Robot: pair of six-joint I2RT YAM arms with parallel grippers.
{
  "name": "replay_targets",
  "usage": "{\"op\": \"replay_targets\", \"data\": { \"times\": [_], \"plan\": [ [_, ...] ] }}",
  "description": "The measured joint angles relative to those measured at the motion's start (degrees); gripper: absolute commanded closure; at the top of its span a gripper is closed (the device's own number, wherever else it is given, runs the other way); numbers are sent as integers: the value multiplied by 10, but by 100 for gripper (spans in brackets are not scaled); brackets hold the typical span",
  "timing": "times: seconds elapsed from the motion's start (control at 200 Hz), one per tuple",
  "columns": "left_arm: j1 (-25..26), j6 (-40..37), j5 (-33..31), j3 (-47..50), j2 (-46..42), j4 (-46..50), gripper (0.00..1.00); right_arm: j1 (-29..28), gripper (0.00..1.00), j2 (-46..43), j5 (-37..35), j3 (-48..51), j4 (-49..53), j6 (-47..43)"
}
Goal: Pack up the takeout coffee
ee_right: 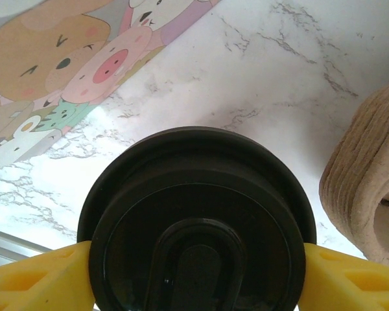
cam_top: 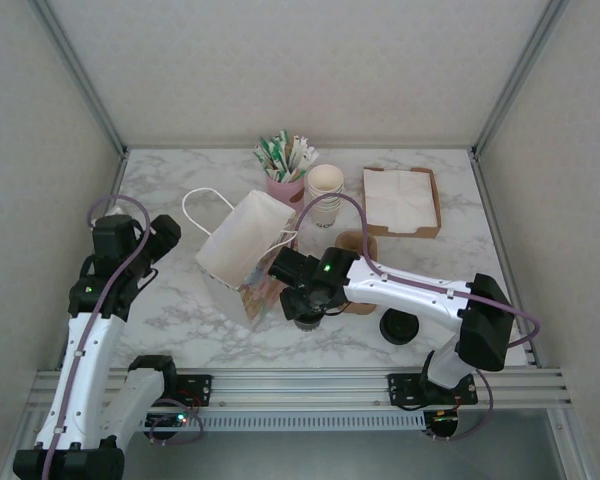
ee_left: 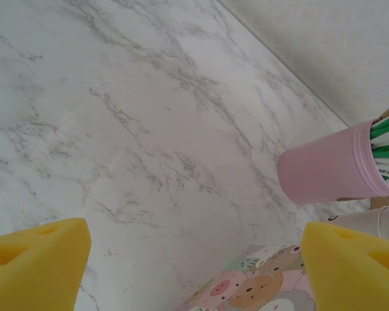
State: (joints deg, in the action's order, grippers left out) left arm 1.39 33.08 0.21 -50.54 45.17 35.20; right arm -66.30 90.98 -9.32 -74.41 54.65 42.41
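Right gripper clasps the coffee by its stiff lid; paper below probably crushes. Left gripper gapes empty.

No text could be read; a dark mark on the cream cup stack, at two o'clock from the paper bag, was perhaps print.

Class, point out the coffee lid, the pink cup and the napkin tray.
coffee lid (ee_right: 198, 227): right wrist view, centre of its top.
pink cup (ee_left: 327, 165): left wrist view, side wall.
napkin tray (cam_top: 405, 232): top external view, near rim.
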Motion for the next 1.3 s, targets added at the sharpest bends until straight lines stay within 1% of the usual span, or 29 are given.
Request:
{"op": "replay_targets", "data": {
  "times": [0.235,0.621,0.956,1.301],
  "plan": [
    [0,0,0,0,0,0,16,-1,26,4,-7,2,2,7],
    [0,0,0,0,0,0,16,-20,27,21,-44,-4,11,20],
    [0,0,0,0,0,0,16,-21,26,12,-45,-2,9,31],
    [0,0,0,0,0,0,16,-21,24,3,-46,-3,35,34]
  ]
}}
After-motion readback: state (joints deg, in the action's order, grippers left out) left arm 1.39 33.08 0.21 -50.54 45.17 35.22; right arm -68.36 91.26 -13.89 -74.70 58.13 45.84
